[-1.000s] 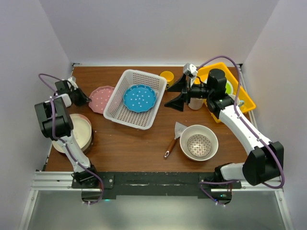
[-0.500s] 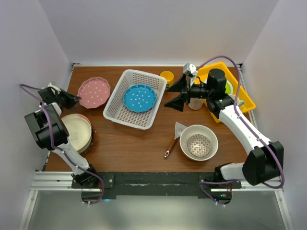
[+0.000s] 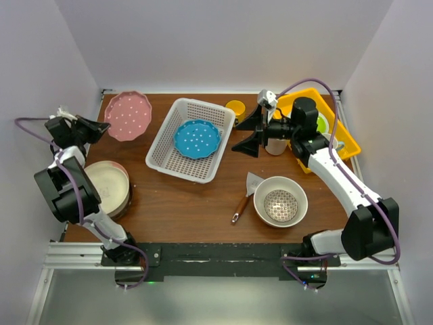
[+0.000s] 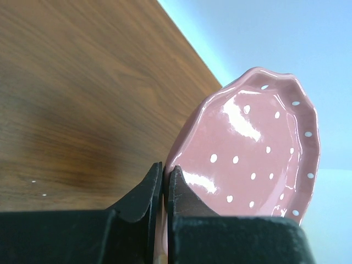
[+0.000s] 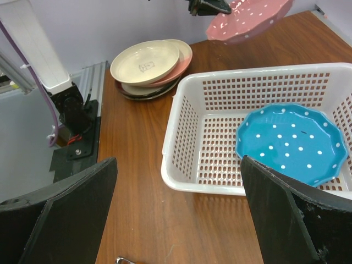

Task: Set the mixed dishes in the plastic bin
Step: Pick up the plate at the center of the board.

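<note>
The desk (image 3: 196, 203) carries the plastic bin (image 3: 164, 139) near its middle, with a blue plate (image 3: 197, 137) already lying inside. The pink dotted plate (image 3: 127, 115) hangs in the air over the far left corner, apart from the bin and steeply tilted. The left pincer (image 4: 164, 179) is pinching it by a thin stretch of rim only — the whole weight hangs off that one edge. A quick swing toward the bin could let it pivot or slip free, or its low edge might clip the flared rim. The right pincer (image 3: 249, 133) hovers spread wide and empty, just right of the bin.
</note>
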Tool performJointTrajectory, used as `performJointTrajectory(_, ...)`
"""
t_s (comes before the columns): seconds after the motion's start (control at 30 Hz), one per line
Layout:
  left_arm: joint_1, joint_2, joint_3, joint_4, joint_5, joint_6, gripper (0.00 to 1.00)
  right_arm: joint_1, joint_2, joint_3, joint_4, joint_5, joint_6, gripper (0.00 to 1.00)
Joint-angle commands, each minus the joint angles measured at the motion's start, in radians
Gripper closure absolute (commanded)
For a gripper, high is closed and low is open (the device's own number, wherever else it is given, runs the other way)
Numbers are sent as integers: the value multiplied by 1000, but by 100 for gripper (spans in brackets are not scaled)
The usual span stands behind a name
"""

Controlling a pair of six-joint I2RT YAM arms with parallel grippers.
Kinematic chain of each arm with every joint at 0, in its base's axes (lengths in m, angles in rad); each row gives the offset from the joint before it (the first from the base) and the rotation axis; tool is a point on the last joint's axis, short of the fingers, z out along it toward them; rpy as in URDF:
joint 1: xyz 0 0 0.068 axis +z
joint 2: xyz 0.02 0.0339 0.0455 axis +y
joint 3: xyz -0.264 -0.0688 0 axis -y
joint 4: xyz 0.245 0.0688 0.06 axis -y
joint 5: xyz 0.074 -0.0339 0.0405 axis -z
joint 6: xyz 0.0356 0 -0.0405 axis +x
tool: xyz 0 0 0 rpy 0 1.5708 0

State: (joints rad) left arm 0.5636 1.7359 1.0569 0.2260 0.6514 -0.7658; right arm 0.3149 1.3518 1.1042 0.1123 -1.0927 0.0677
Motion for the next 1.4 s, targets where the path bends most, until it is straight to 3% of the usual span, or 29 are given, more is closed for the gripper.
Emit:
performJointTrajectory(0.0,15,-111,-8,173,80,-116,100,-2,1,14,9,-15,-3,2)
performJointTrajectory(0.37,-57,-211,-89,214,63,-150,100,-2,12,14,6,28,4,2)
performJointTrajectory(0.87,-166,-481,-402,340,-56,-260,100,10,46,16,6,186,66,3)
performJointTrajectory(1.37,-291,-762,-639,337,-226,-303,100,196,95,19,1,486,176,3)
